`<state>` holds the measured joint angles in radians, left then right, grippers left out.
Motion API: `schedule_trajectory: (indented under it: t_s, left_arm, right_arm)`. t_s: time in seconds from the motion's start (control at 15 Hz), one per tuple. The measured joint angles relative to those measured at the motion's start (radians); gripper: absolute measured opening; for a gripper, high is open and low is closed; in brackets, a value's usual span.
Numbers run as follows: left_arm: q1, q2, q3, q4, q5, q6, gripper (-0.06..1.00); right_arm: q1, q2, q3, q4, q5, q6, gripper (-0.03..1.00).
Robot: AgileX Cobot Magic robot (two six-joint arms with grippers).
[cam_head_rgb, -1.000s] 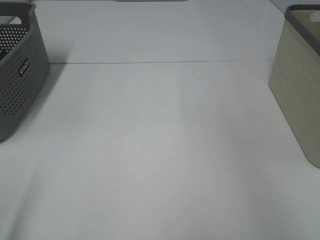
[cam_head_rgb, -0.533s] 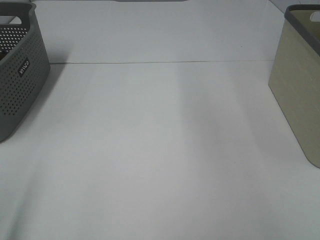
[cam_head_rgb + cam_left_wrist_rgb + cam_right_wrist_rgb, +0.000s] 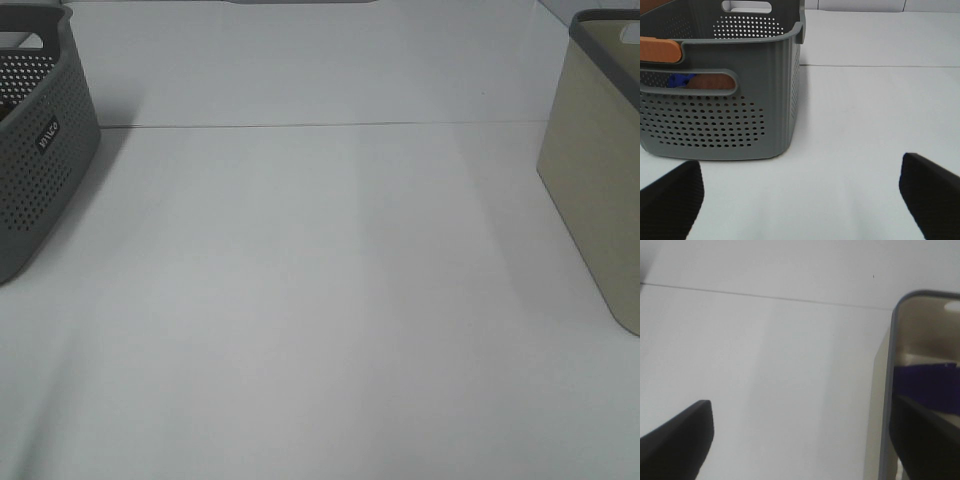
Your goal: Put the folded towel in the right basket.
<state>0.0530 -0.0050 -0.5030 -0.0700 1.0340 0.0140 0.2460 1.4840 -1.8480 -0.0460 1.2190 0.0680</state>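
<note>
The right basket [image 3: 596, 170] is beige with a grey rim and stands at the table's right edge. In the right wrist view a dark blue-purple folded towel [image 3: 926, 388] lies inside this basket [image 3: 881, 405]. My right gripper [image 3: 800, 440] is open and empty, beside the basket above the table. My left gripper [image 3: 800, 200] is open and empty, in front of the grey basket. Neither gripper shows in the exterior high view.
A grey perforated basket [image 3: 40, 150] stands at the table's left edge. In the left wrist view this basket [image 3: 740, 115] holds orange-brown and blue items, seen through its handle slot. The white table [image 3: 320, 300] lies between the baskets.
Nothing has visibly moved. A faint shadow over the middle of the table has faded a little.
</note>
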Motion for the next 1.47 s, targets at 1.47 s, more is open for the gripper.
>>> schedule_trajectory:
  t_s: [1.47]
  left_arm:
    - [0.0, 0.0, 0.0, 0.0, 0.0, 0.0, 0.99]
  right_arm:
    - [0.004, -1.488, 1.36, 0.024, -0.042, -0.019, 0.92]
